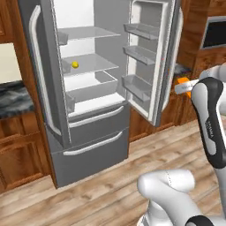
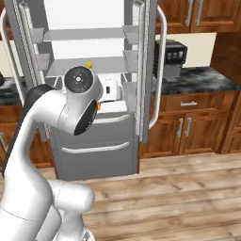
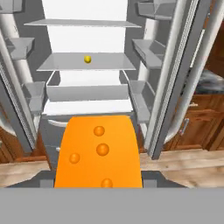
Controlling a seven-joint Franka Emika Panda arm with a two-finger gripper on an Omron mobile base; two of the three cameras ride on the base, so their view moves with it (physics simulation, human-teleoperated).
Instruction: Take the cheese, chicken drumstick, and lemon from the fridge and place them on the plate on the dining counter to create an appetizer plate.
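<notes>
The grey fridge (image 1: 88, 154) (image 2: 94, 160) (image 3: 87, 92) stands with both upper doors open. The yellow lemon (image 1: 75, 65) (image 2: 89, 64) (image 3: 88, 59) rests on a middle glass shelf. My gripper (image 1: 183, 86) (image 3: 98, 177) hangs in front of the fridge, well back from the shelves, shut on the orange cheese (image 1: 181, 80) (image 2: 99, 106) (image 3: 99, 148). In the hand view the wedge covers the gap between the fingers. The chicken drumstick, the plate and the dining counter are out of view.
The open right door (image 1: 150, 57) with its bins and the left door (image 1: 42, 66) flank the opening. Brown cabinets and a dark stone wall counter (image 2: 202, 77) with a black coffee machine (image 2: 172, 56) sit to the right. Wooden floor (image 2: 179, 188) lies in front.
</notes>
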